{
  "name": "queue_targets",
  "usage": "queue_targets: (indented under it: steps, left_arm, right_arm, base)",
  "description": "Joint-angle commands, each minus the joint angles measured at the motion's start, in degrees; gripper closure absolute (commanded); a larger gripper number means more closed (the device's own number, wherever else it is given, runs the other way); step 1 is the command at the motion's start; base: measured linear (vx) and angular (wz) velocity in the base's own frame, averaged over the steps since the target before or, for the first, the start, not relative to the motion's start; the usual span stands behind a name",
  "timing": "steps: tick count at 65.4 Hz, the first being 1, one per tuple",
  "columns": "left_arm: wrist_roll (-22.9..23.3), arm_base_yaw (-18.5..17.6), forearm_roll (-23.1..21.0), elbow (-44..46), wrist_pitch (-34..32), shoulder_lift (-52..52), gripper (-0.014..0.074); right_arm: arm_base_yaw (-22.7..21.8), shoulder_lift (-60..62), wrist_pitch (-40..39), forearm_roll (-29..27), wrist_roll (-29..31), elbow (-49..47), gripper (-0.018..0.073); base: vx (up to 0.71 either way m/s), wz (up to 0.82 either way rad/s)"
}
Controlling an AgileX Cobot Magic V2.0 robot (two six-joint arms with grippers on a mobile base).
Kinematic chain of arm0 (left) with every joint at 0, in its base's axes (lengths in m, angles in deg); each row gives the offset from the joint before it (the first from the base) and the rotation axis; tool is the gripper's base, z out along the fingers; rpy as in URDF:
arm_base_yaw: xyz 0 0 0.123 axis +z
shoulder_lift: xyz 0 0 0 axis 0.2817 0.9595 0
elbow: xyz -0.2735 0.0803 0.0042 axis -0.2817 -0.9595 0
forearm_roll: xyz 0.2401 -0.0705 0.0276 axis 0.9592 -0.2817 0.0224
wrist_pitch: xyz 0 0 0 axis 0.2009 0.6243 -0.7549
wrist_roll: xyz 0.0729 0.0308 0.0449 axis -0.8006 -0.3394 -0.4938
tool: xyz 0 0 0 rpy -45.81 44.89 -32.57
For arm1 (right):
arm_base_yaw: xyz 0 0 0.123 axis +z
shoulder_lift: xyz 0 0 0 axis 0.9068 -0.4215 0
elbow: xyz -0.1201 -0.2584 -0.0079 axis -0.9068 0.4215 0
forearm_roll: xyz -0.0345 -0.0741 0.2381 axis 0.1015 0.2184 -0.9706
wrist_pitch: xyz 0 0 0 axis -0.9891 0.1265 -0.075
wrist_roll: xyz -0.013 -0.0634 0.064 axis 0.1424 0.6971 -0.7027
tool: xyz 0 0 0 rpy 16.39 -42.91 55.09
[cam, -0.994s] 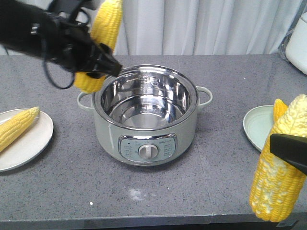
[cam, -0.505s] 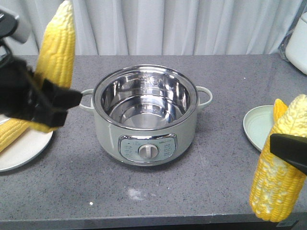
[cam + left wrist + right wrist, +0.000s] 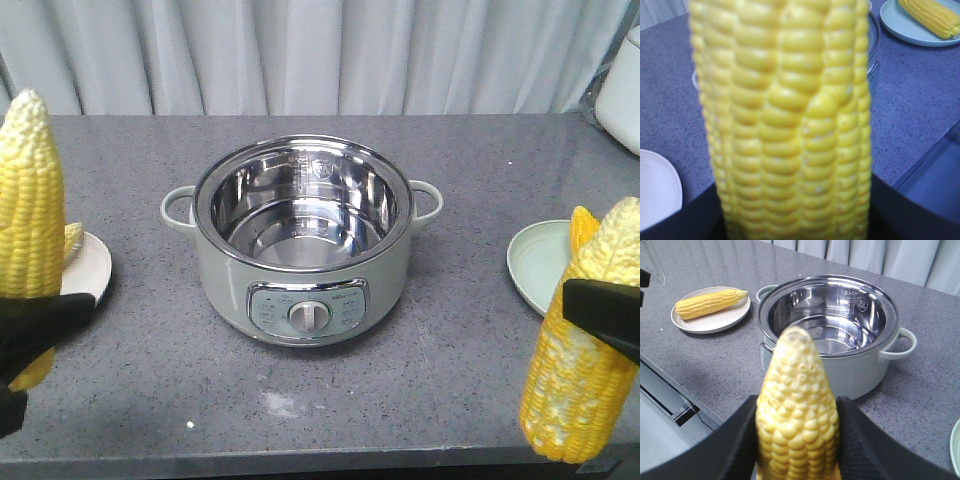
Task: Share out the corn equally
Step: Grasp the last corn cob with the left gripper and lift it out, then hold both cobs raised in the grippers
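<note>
The pot (image 3: 305, 240) in the middle of the grey counter (image 3: 450, 390) is empty, and each plate carries one cob already, so I judge that this is the last step: to put down the two cobs that are in the air. The left gripper (image 3: 40, 315) has its jaws closed around the lower part of an upright cob (image 3: 30, 200), just in front of the white plate (image 3: 90, 272), where another cob (image 3: 710, 304) lies. The right gripper (image 3: 799, 450) clamps the second upright cob (image 3: 585, 380) between its black fingers (image 3: 740, 440), near the pale green plate (image 3: 535, 262) with its own cob (image 3: 931, 17). The next move probably needs each arm to tilt its cob flat, lower it beside the lying one without pushing it off, and then open. The held cobs are tapered, with neat rows of yellow kernels, paler towards the tip.
</note>
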Motion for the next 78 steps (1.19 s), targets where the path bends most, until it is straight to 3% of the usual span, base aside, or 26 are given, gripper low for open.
queue_targets:
  steps: [1, 78]
  left_arm:
    - [0.03, -0.05, -1.60, -0.42, -4.02, -2.93, 0.0351]
    - [0.03, -0.05, -1.16, -2.21, -2.63, -6.46, 0.0352]
  right_arm:
    - [-0.42, -0.07, -3.51, -1.53, 0.56, -1.32, 0.0305]
    - [-0.42, -0.07, -3.51, -1.53, 0.56, -1.32, 0.0305]
  base:
    - [0.00, 0.00]
    - [0.00, 0.00]
